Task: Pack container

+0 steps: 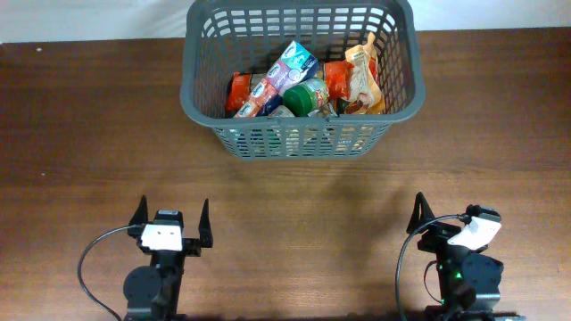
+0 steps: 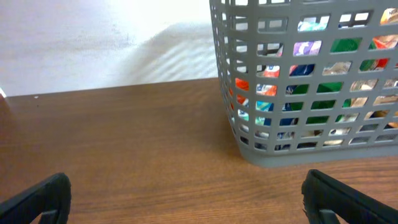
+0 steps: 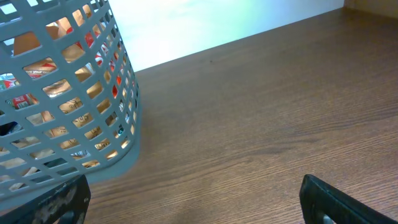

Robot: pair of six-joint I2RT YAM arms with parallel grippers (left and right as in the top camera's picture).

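The dark grey slotted basket (image 1: pixel 303 138) stands at the far middle of the wooden table. It holds several groceries: a red packet (image 1: pixel 239 92), a blue and white carton (image 1: pixel 290 71), a green-lidded jar (image 1: pixel 308 96) and an orange bag (image 1: pixel 364 76). My left gripper (image 1: pixel 172 214) is open and empty near the front edge, left of the basket. My right gripper (image 1: pixel 449 218) is open and empty at the front right. The basket's wall shows in the left wrist view (image 2: pixel 298 155) ahead of the open left gripper (image 2: pixel 186 205), and in the right wrist view (image 3: pixel 112 163) to the left of the open right gripper (image 3: pixel 193 205).
Bare brown wood table (image 1: pixel 89 134) spreads between the grippers and the basket. A white wall or edge runs behind the table's far edge (image 1: pixel 89 18).
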